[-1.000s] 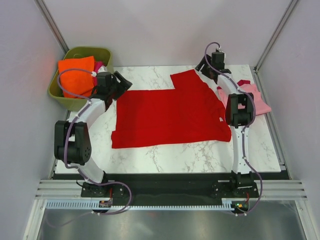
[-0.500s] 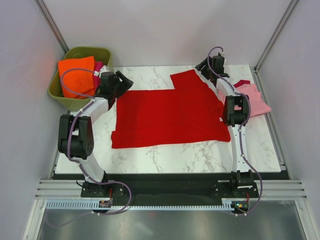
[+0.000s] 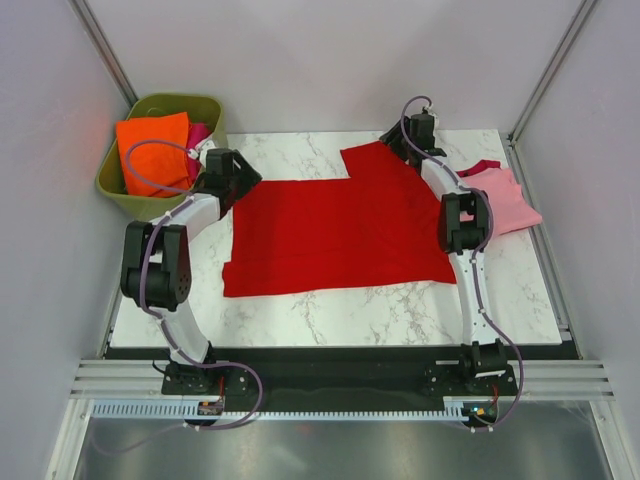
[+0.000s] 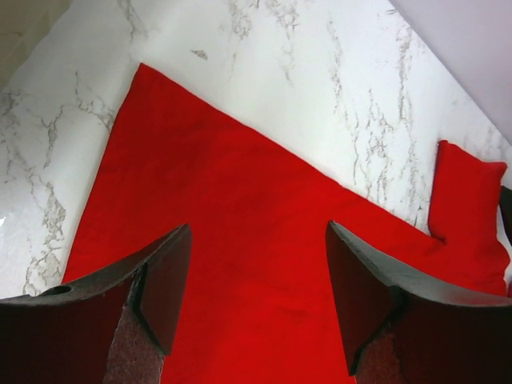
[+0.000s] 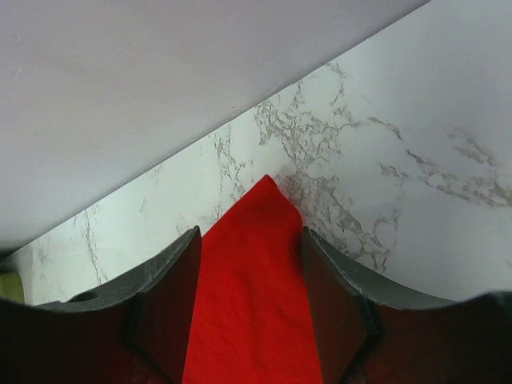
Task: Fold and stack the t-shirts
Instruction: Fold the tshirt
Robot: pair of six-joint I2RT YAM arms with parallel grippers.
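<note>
Two t-shirts lie on the marble table point(image 3: 330, 305) in the top view: the red t-shirt point(image 3: 340, 235) spread flat mid-table, the pink t-shirt point(image 3: 512, 200) at the right edge, and an olive tub point(image 3: 112, 180) far left. In the left wrist view, the left gripper point(image 4: 256, 296) gapes wide over red cloth. In the right wrist view, the right gripper point(image 5: 250, 304) stands parted astride a pointed corner of the red t-shirt.

A red t-shirt point(image 3: 340, 225) lies spread flat across the middle of the marble table point(image 3: 330, 305), with one sleeve reaching toward the upper centre of the frame. The left gripper point(image 3: 243, 181) is over the shirt's upper left corner, and the right gripper point(image 3: 393, 141) is at the sleeve's tip. A pink t-shirt point(image 3: 508, 200) lies at the right edge, just beside the right arm. At the upper left, an olive-green tub point(image 3: 118, 196) holds orange cloth point(image 3: 150, 150).
</note>
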